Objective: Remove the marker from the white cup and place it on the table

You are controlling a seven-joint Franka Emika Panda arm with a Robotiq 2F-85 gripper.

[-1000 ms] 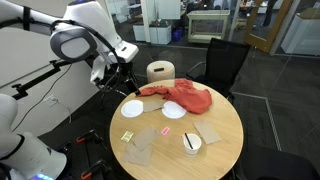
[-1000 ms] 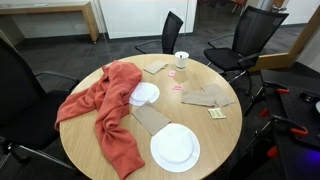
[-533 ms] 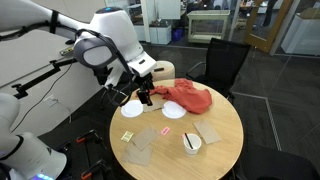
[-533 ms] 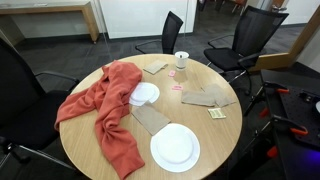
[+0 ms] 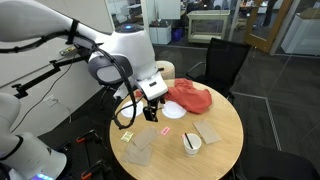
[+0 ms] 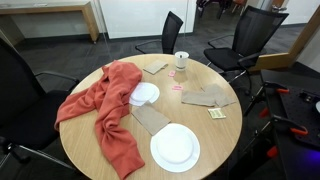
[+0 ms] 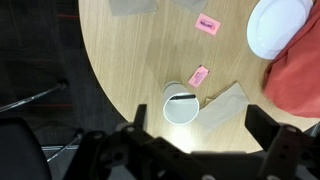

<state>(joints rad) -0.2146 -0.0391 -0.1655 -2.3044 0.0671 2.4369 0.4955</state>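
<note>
The white cup (image 7: 181, 108) stands on the round wooden table (image 7: 130, 60). The dark marker (image 7: 181, 98) lies across its inside near the rim. My gripper (image 7: 200, 135) is open and empty, above the table and apart from the cup. In an exterior view my gripper (image 5: 152, 108) hangs over the table's near-left part, well short of the cup (image 5: 192, 143). The cup (image 6: 181, 62) also shows at the table's far side in an exterior view, where the gripper is out of view.
A red cloth (image 5: 190, 97) (image 6: 110, 110) lies on the table beside flat white discs (image 6: 174, 147) (image 6: 145, 94) (image 7: 278, 25). Brown napkins (image 7: 225, 105) and pink packets (image 7: 198, 76) lie near the cup. Black chairs (image 5: 225, 62) ring the table.
My arm has swung from beyond the table's edge in over the tabletop and lowered. The cup, marker and other things have not moved.
</note>
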